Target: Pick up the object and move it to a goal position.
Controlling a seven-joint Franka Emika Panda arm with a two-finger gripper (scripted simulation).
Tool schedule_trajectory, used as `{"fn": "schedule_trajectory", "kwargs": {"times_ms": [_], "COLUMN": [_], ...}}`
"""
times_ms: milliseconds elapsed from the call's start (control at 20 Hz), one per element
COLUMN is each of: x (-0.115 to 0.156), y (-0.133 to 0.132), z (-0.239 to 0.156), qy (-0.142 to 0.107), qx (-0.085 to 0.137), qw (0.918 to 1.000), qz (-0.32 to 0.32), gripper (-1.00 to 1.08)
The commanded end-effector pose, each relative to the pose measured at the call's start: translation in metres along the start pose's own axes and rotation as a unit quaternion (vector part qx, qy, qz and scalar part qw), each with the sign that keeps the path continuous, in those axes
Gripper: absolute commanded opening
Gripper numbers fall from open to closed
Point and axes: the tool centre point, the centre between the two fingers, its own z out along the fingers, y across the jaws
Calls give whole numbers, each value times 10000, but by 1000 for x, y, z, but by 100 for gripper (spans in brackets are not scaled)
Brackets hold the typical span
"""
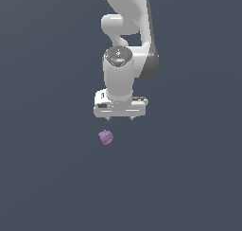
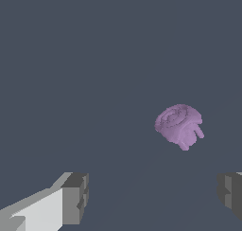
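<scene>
The object point(image 1: 106, 137) is a small light-purple knobbly lump lying on the dark grey floor, below the white arm in the exterior view and slightly toward that view's left. In the wrist view the object point(image 2: 179, 125) shows a ringed circular face and short stubs on one side. My gripper point(image 1: 120, 118) hangs above and apart from it, touching nothing. The wrist view shows my gripper point(image 2: 153, 197) with two grey fingertips point(image 2: 75, 197) spread wide, open, and nothing between them. The lump lies ahead of the fingers, outside the gap.
A flat, uniform dark grey surface point(image 1: 189, 178) fills both views. The white arm point(image 1: 125, 40) rises behind the gripper toward the exterior view's upper edge. No other objects or marker show.
</scene>
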Motion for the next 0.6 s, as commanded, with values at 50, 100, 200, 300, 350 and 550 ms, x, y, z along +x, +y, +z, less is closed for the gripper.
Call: {"fn": "schedule_trajectory", "kwargs": {"times_ms": [50, 100, 200, 300, 350, 550], "x": [1, 2, 3, 4, 4, 7], "y": [4, 6, 9, 13, 16, 26], "z": [4, 6, 9, 13, 15, 25], "qy": [0, 0, 2, 2, 3, 5], "qx": [-9, -12, -18, -25, -28, -42], "qw": [9998, 9997, 9992, 9984, 9978, 9938], "qz": [-180, -247, -398, -572, -668, -1109], "gripper": [100, 100, 100, 100, 100, 100]}}
